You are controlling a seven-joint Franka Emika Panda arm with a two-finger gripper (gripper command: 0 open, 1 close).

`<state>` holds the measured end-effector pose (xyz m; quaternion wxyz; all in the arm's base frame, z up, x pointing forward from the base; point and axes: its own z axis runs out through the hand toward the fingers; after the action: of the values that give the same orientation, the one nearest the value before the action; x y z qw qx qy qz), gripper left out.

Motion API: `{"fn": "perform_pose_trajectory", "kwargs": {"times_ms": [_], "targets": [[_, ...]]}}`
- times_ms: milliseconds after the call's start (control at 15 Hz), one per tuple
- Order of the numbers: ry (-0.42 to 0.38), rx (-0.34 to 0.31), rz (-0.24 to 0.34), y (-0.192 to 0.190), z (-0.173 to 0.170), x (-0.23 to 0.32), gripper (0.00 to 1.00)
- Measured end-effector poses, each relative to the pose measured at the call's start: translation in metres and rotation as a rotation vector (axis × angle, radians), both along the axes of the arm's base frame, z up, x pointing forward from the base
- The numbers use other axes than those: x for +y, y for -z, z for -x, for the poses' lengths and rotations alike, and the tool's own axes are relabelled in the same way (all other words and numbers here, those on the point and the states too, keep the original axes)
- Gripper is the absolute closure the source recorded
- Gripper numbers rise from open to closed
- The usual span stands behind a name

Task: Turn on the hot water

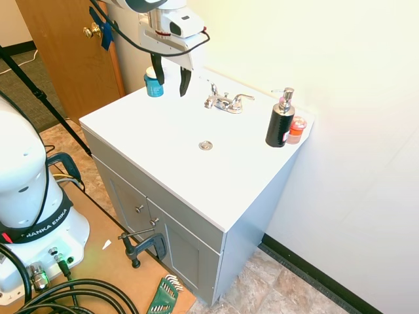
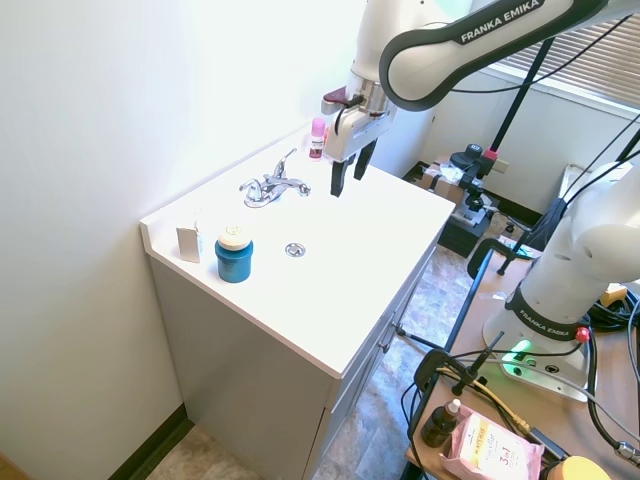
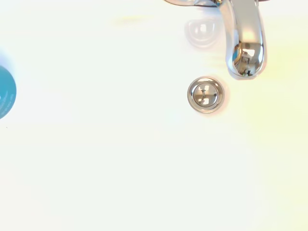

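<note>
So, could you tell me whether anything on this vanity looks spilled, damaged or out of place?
Nothing stands out. The faucet looks intact, the drain sits dry, and the soap dispenser and blue jar stand upright. The gripper hovers above with jaws open.

Shiny chrome faucet point(image 1: 224, 102), glossy white sink top point(image 1: 163, 140), metal drain point(image 3: 205, 95)

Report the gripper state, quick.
Gripper: open, fingers apart and holding nothing, hanging above the sink, left of the faucet, not touching the hot water handle.
</note>
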<state>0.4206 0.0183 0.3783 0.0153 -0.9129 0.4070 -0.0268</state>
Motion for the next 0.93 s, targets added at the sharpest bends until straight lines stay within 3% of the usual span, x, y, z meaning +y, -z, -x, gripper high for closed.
{"fn": "perform_pose_trajectory", "kwargs": {"times_ms": [333, 800, 933], "targets": [[-0.003, -0.01, 0.015, 0.005, -0.011, 0.021, 0.0], [-0.014, -0.039, 0.052, 0.023, -0.136, 0.083, 0.0], [0.023, -0.06, 0.072, 0.029, -0.164, 0.094, 0.0]]}}
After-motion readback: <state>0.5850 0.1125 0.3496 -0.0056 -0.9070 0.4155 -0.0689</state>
